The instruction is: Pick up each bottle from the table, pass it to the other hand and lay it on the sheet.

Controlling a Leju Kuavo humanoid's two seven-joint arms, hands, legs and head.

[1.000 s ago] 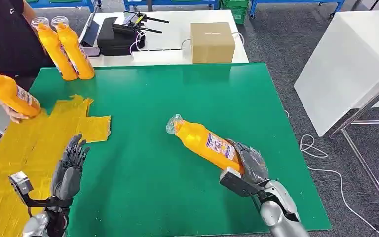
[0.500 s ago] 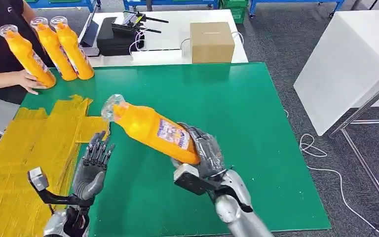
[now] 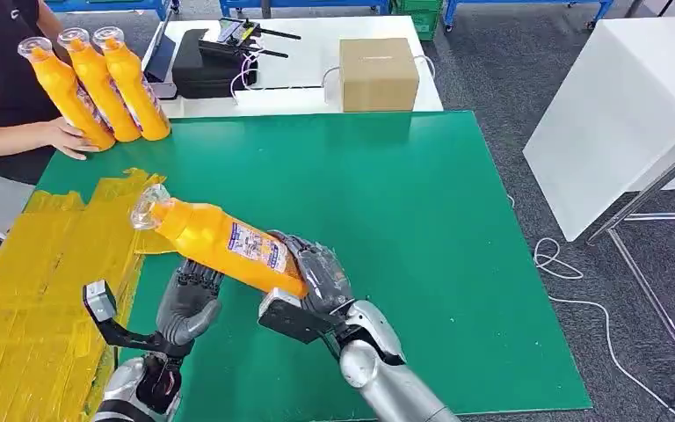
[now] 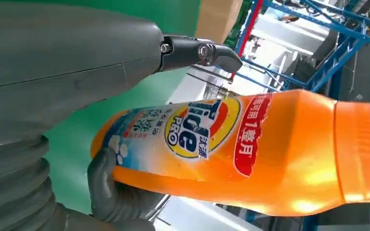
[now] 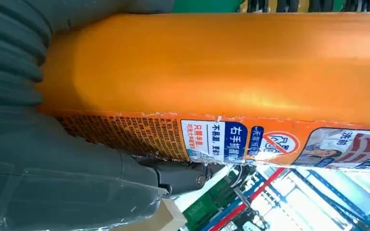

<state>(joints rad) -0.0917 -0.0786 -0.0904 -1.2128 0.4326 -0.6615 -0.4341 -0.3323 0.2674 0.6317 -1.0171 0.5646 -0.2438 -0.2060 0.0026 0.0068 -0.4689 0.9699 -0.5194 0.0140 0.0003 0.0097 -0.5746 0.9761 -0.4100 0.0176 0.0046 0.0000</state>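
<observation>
An orange bottle (image 3: 220,239) with a clear cap and a printed label hangs tilted above the green table (image 3: 422,220), cap toward the yellow sheet (image 3: 44,264). My right hand (image 3: 316,277) grips it by its base. The right wrist view has the bottle (image 5: 221,62) lying across that hand (image 5: 53,183). My left hand (image 3: 189,299) is just under the bottle's middle, fingers pointing up. In the left wrist view the bottle (image 4: 250,149) lies below an outstretched finger with a gap between them. Three more orange bottles (image 3: 97,83) stand at the table's far left corner.
A person's hand (image 3: 66,136) rests against the standing bottles. Behind the green table, a white table carries a cardboard box (image 3: 378,75) and a black case (image 3: 206,66). A white panel (image 3: 615,114) stands to the right, with cables on the floor beside it.
My right hand has lifted the bottle and carried it left to above my left hand, which has risen toward it. The person has stood a third bottle beside the other two.
</observation>
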